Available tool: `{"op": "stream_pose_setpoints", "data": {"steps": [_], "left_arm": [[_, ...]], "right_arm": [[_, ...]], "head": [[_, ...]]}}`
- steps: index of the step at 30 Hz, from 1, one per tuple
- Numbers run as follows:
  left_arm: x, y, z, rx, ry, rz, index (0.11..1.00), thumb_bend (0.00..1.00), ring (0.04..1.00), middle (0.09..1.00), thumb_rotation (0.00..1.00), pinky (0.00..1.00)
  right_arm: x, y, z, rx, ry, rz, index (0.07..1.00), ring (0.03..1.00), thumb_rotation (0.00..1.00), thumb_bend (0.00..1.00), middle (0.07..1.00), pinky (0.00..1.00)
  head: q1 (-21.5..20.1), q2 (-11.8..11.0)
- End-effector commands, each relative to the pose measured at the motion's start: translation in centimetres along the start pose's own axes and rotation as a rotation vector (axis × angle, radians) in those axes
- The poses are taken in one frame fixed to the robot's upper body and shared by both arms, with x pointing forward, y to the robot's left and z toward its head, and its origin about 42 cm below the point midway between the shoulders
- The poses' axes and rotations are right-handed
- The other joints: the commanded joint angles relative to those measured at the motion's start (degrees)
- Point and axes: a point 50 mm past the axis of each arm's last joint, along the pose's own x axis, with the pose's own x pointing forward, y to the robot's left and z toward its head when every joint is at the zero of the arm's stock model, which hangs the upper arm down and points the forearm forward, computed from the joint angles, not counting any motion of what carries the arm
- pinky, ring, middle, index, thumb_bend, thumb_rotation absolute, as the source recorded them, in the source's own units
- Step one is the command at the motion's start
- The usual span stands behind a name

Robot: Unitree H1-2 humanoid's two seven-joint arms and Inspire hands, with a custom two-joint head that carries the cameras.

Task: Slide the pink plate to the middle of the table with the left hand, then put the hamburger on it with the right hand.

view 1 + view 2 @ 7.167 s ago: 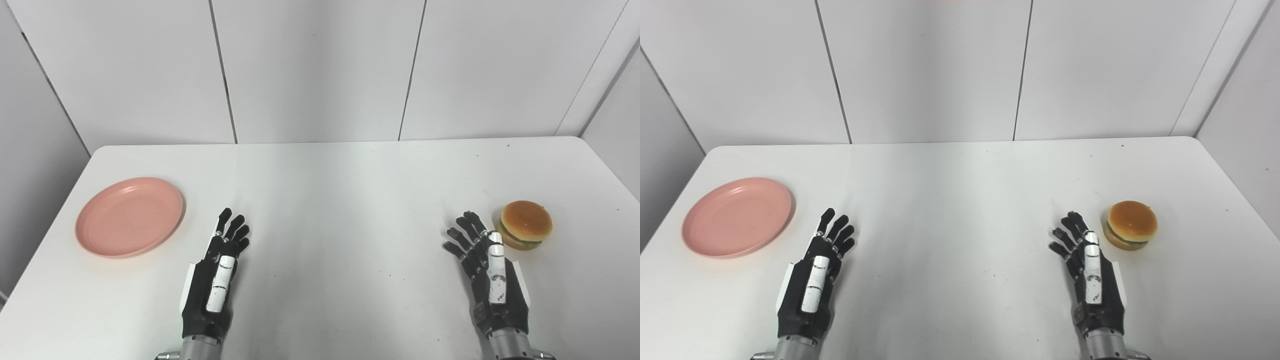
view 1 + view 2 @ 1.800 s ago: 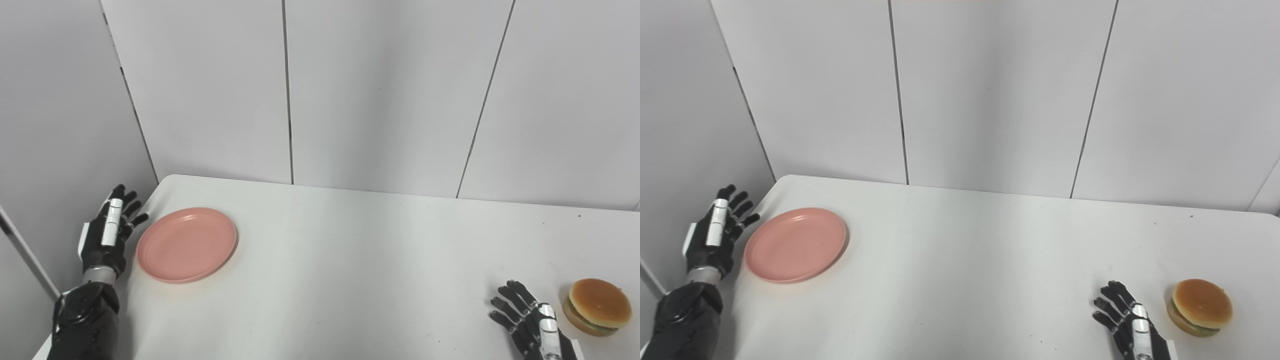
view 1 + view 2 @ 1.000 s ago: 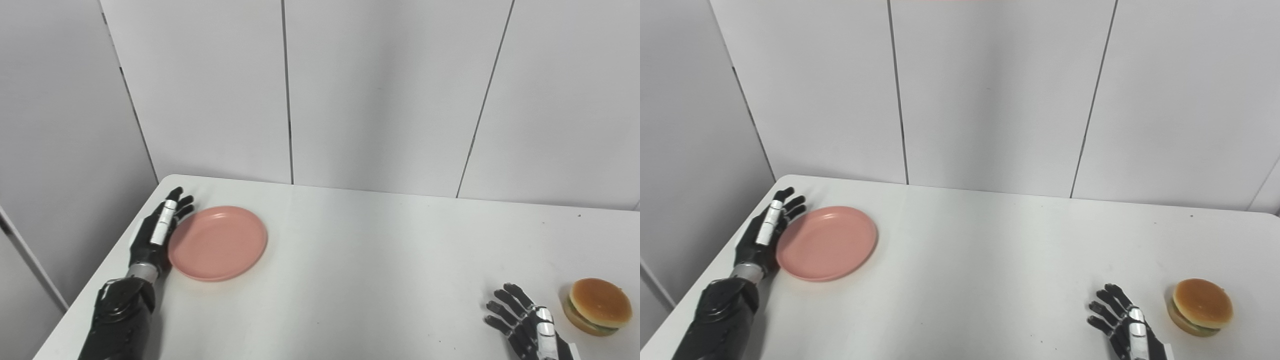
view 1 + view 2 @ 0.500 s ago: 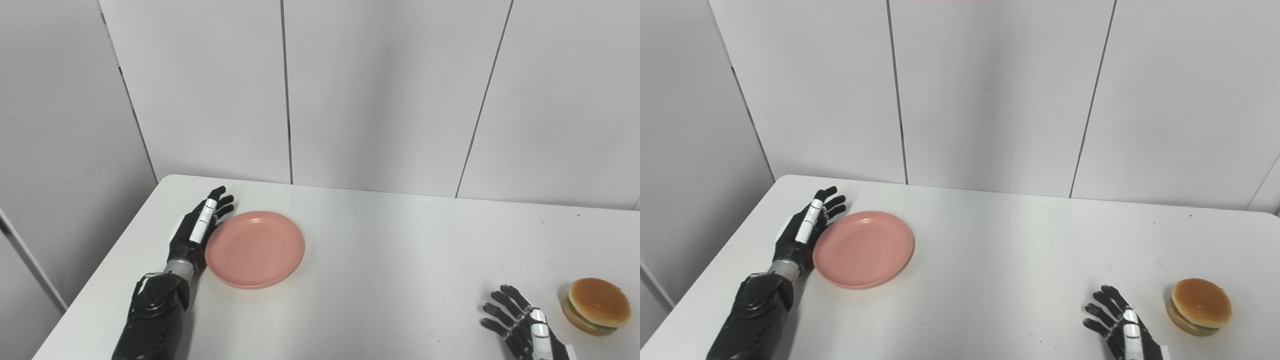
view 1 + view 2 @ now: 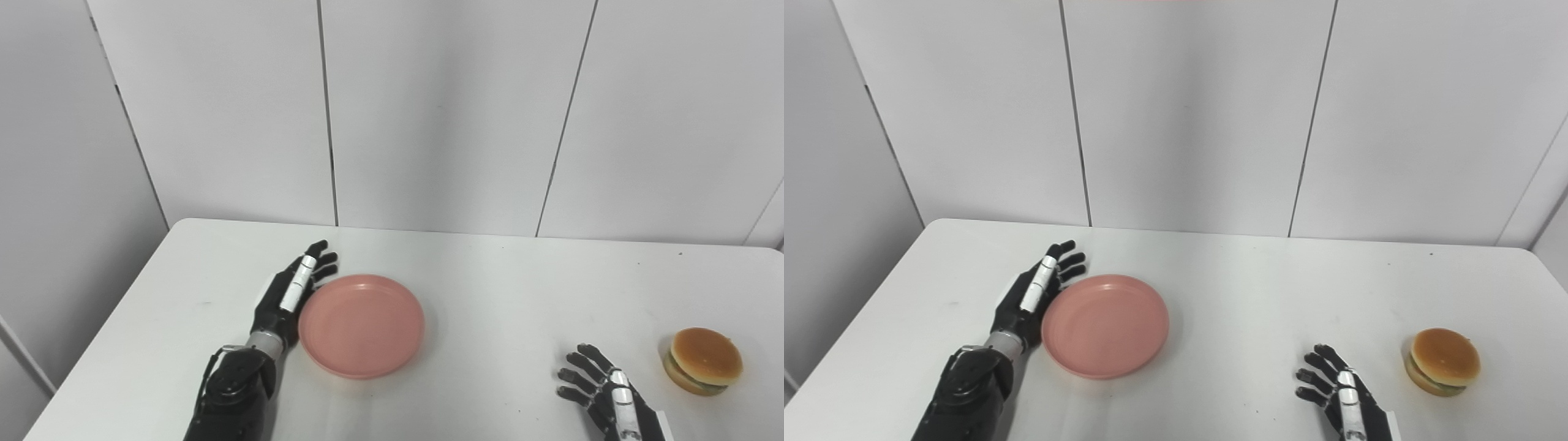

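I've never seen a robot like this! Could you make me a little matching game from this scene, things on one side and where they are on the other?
Things:
1. plate
2. hamburger
3. left hand
4. right hand

Places:
A. far right of the table
B. pressed edge-on against the plate's left rim
C. near the table's middle, bare
D. open at the bottom edge, just left of the hamburger

Pairs: 1-C, 2-A, 3-B, 4-D

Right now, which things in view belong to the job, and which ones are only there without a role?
Belong to the job:
- pink plate
- hamburger
- left hand, open, against the plate's left rim
- right hand, open, beside the hamburger

No role:
- table
- wall panels
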Motion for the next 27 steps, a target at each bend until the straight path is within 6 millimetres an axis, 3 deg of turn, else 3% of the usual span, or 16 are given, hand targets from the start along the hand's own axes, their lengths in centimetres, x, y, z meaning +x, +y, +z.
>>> {"op": "stream_pose_setpoints", "data": {"steps": [1,9,15,19,27], "left_arm": [[0.5,-1.0,1.8,0.015,-0.054,-0.007,0.851,0.8,0.863,0.845,0.81,0.73],[0.2,-4.7,1.5,-0.029,-0.043,-0.035,0.848,0.77,0.896,0.862,0.82,0.79],[-0.2,-6.2,1.1,-0.036,-0.024,-0.048,0.848,0.76,0.9,0.864,0.85,0.81],[-0.6,-7.2,0.4,-0.053,-0.006,-0.04,0.831,0.75,0.886,0.855,0.82,0.83],[-0.8,-7.7,-0.1,-0.043,0.018,-0.024,0.844,0.73,0.898,0.869,0.85,0.83]], "right_arm": [[-0.4,0.6,-0.4,0.008,0.042,0.003,0.775,0.718,0.91,0.67,0.778,0.67],[-0.4,1.9,-0.4,0.027,0.049,0.002,0.779,0.71,0.89,0.7,0.775,0.67],[-0.5,3.1,-0.6,0.01,0.053,-0.007,0.777,0.708,0.91,0.65,0.775,0.66],[-0.5,4.0,-0.8,-0.013,0.043,0.001,0.784,0.708,0.9,0.68,0.781,0.66],[-0.3,5.2,-1.3,-0.106,-0.001,-0.002,0.808,0.71,0.91,0.63,0.811,0.65]], "head": [[-0.4,0.1],[-4.1,0.5],[-7.5,-0.3],[-10.9,-0.9],[-15.0,-1.9]]}}
